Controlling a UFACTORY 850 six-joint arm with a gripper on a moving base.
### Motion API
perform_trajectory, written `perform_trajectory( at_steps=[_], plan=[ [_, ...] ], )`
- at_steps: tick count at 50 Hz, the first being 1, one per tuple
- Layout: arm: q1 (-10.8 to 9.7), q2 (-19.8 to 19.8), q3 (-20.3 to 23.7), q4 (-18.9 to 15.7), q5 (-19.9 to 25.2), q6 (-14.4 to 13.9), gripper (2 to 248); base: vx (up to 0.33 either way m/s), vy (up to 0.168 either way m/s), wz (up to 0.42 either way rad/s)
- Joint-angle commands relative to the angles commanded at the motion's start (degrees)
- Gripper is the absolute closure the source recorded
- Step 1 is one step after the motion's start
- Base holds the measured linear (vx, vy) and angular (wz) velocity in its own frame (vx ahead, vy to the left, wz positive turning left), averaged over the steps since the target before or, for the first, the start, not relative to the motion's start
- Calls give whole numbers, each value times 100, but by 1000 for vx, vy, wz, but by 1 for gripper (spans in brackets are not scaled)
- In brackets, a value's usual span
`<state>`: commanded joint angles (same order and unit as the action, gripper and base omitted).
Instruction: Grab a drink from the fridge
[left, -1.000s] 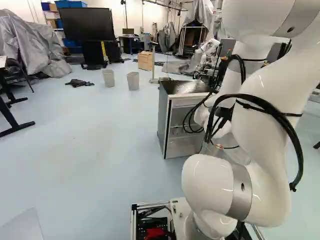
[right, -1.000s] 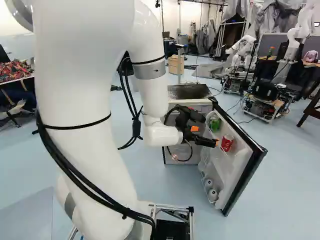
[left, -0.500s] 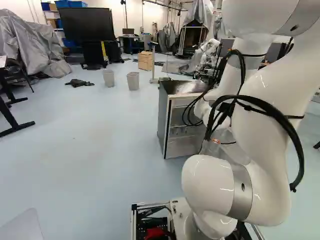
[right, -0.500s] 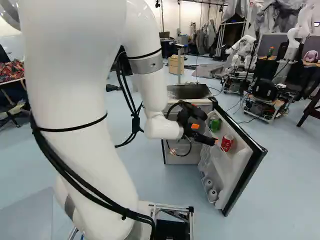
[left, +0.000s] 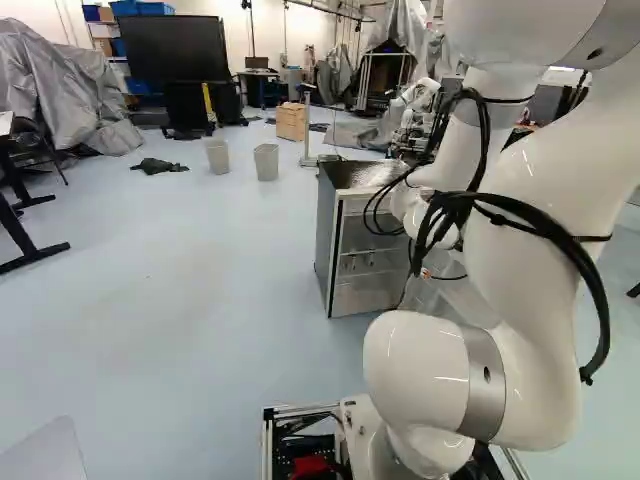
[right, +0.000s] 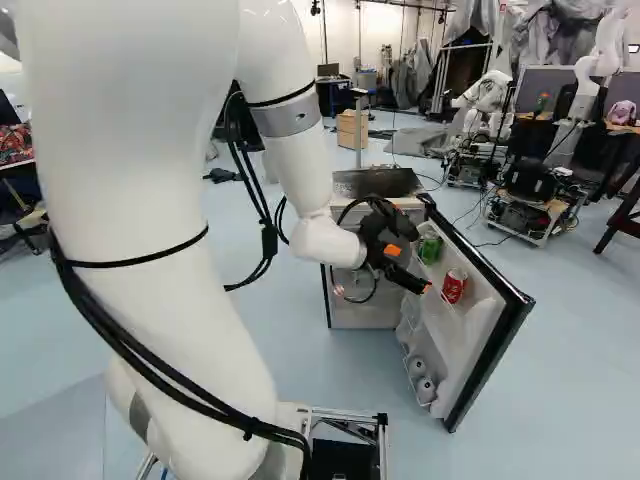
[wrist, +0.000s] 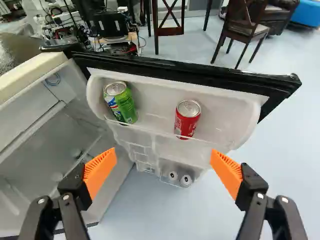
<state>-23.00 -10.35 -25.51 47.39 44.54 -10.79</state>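
In the right base view my gripper (right: 408, 268) reaches toward the inside of the open fridge door (right: 472, 335). The wrist view has my gripper (wrist: 163, 172) wide open, nothing between its orange pads. Ahead of it, on the door's upper shelf, stand a green can (wrist: 120, 102) and a red can (wrist: 187, 119), apart from each other. Two more cans (wrist: 185, 180) lie or stand low in the door. The fridge body (left: 325, 235) shows in the left base view, partly behind the arm.
Beside the gripper lies the fridge's open interior (wrist: 50, 160). The door's black edge (right: 490, 352) juts out toward the base. Another robot (right: 486, 100) stands behind the fridge, and a wooden chair (wrist: 245, 30) is beyond the door.
The arm has shifted, and its gripper has tilted a little in the right base view. Base, door and cans stand as before.
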Motion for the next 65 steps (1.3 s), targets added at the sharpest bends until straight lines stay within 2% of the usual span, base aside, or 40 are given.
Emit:
perform_trajectory(
  at_steps=[12, 23, 40, 65],
  plan=[
    [-61, 42, -186, 436, -324, 0, 3, 0, 0, 0],
    [-139, 52, -378, 702, -552, 0, 3, 0, 0, 0],
    [-274, -238, -767, 760, -606, 0, 3, 0, 0, 0],
    [-633, -610, -1224, 760, -606, 0, 3, 0, 0, 0]
  ],
)
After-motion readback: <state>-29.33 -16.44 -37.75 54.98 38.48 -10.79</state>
